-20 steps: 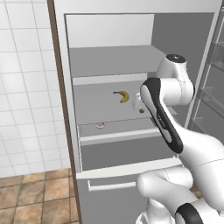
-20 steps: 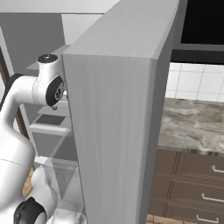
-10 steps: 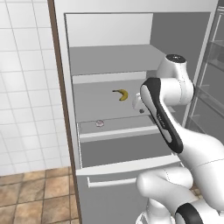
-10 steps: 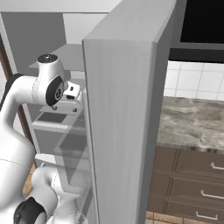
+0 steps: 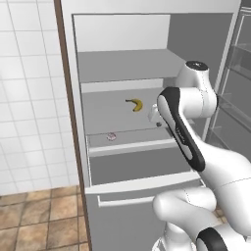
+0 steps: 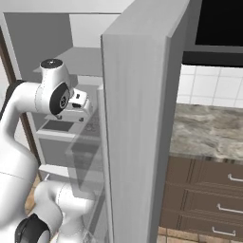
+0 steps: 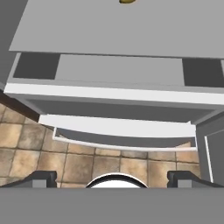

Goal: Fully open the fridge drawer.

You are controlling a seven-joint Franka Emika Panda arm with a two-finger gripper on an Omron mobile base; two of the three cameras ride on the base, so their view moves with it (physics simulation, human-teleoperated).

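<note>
Fridge drawer (image 5: 135, 147) still open, grey bin, white front strip

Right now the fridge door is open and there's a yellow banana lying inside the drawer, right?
Not quite. The fridge door is open, but the banana lies on the grey shelf above the fridge drawer, not inside it. The left base view shows this.
</note>
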